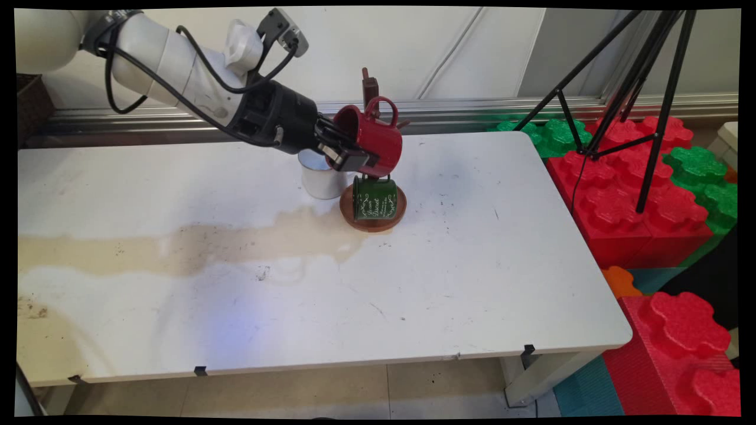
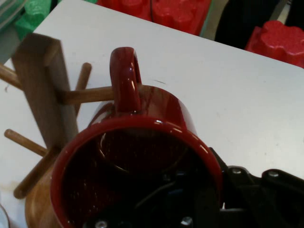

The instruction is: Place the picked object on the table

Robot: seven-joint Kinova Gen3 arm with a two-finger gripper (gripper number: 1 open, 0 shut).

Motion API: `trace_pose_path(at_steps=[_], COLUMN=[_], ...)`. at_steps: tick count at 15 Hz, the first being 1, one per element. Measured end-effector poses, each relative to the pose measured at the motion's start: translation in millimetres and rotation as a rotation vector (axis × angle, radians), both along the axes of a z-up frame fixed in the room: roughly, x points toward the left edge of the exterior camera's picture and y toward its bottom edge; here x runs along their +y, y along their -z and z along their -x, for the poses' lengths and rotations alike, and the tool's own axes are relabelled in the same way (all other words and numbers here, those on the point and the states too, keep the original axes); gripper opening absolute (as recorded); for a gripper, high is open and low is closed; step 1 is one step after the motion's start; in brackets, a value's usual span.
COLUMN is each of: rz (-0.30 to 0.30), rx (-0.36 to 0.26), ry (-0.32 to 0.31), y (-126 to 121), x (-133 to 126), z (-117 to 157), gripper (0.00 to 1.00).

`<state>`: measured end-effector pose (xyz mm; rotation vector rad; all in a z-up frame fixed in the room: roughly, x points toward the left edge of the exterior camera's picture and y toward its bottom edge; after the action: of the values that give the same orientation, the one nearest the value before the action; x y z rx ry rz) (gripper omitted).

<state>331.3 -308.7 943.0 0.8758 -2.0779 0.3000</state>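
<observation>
My gripper (image 1: 349, 154) is shut on the rim of a red mug (image 1: 372, 137), one finger inside the mug and one outside. The mug lies tilted on its side in the air, handle up, next to a wooden mug tree (image 1: 370, 88). In the hand view the red mug (image 2: 137, 161) fills the middle, and its handle (image 2: 125, 78) sits at a peg (image 2: 88, 95) of the mug tree's post (image 2: 45, 90). A green mug (image 1: 374, 198) hangs low on the tree over its round wooden base (image 1: 373, 222). A white mug (image 1: 319, 175) stands just left of the base.
A brown stain (image 1: 195, 245) runs across the white table (image 1: 484, 277) from the left edge to the base. Red and green foam blocks (image 1: 638, 195) and a black tripod (image 1: 644, 88) stand beyond the table's right edge.
</observation>
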Motion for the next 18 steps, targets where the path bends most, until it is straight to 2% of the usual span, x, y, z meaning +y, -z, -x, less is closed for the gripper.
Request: trace_pose_path(at_steps=[9,14,18], rz=[0.024,0.024,0.030], rx=[-0.027,-0.099,-0.186], ry=[0.124,0.176,0.165], y=[-9.6,-13.4,-17.9], x=[27.9,44.0,53.4], z=[7.4,-1.4,-20.2], gripper=[0.00,0.00,0.00])
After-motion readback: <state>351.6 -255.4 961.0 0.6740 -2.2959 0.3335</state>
